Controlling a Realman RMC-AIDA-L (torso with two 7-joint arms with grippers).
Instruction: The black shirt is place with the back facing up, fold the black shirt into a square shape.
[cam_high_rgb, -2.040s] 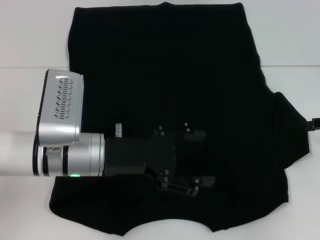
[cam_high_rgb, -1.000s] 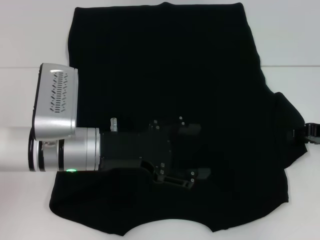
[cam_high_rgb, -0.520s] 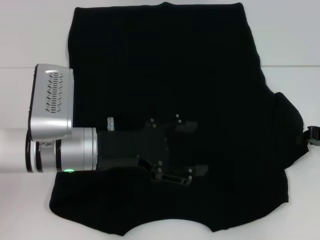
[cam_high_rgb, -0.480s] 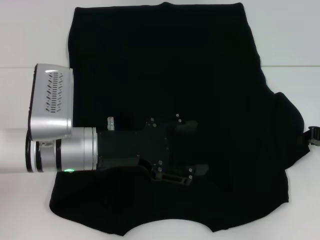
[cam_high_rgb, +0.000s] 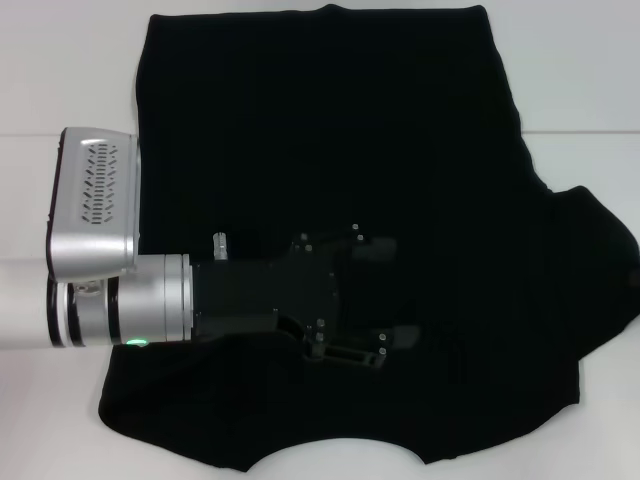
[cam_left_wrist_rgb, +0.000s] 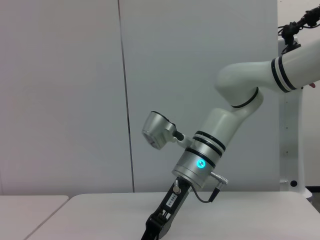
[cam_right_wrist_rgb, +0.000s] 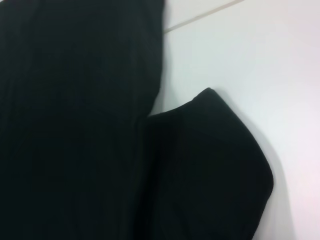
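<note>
The black shirt (cam_high_rgb: 340, 200) lies flat on the white worktop (cam_high_rgb: 60, 70). My left gripper (cam_high_rgb: 385, 295) hangs over it near the middle, fingers apart. My right gripper has closed at the 3 o'clock sleeve.

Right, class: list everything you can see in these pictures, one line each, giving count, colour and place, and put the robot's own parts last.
black shirt: one, plain black, spread flat across the table, one sleeve lying out on the robot's right.
table: one, white, under the shirt, with a thin seam line running across it.
wall: one, pale grey panels, behind the table in the left wrist view.
left gripper: one, black, on a silver wrist, over the near middle of the shirt.
right arm: one, white and silver, seen in the left wrist view; its gripper is at the bottom of that view.
</note>
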